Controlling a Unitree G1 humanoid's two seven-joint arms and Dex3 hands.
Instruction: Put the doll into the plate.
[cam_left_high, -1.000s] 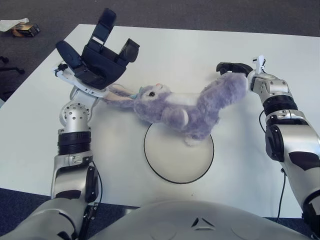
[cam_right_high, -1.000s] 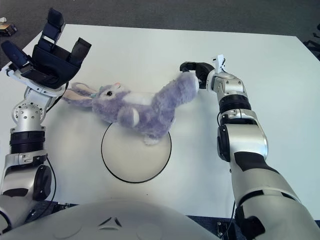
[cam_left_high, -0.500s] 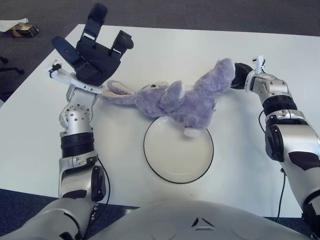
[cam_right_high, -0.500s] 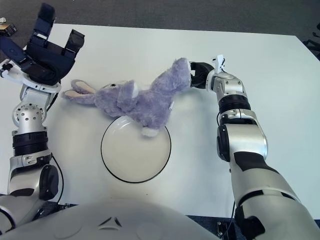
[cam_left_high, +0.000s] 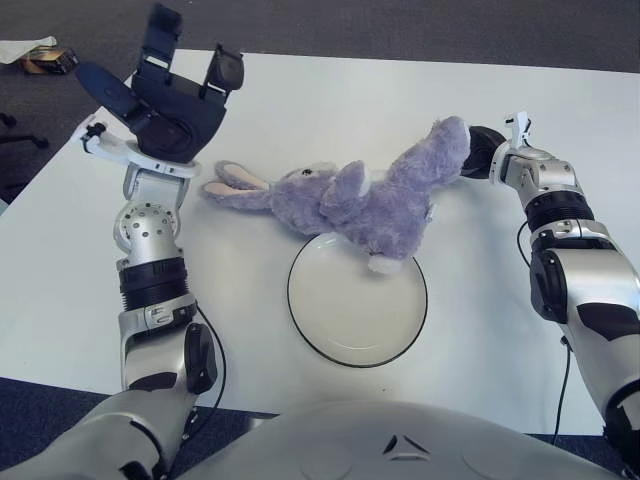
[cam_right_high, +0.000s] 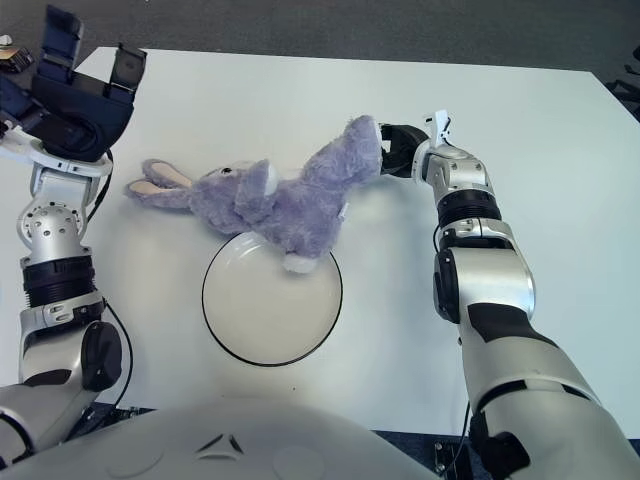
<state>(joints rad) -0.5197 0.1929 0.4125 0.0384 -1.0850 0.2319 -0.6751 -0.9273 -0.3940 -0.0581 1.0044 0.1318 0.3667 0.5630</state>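
The purple rabbit doll lies stretched across the white table, its long ears pointing toward the robot's left and its rear end up by the right hand. Only its lower belly and one pale foot overhang the far rim of the plate; most of the body rests on the table beyond it. Compared with a second ago, the left hand has let go of the ears and pulled back toward the table's left far corner, and it now hovers there with its fingers spread and holding nothing, well apart from the doll. The doll has also rolled and settled lower, though one eye on its head still shows from above. The right hand shows pressed against the doll's rear, but its fingers are mostly hidden behind the plush, so whether it grips the fur cannot be told. The release looks early for the task: the doll is draped on the rim rather than inside the plate, so it probably needs pulling toward the robot before the job counts as done.
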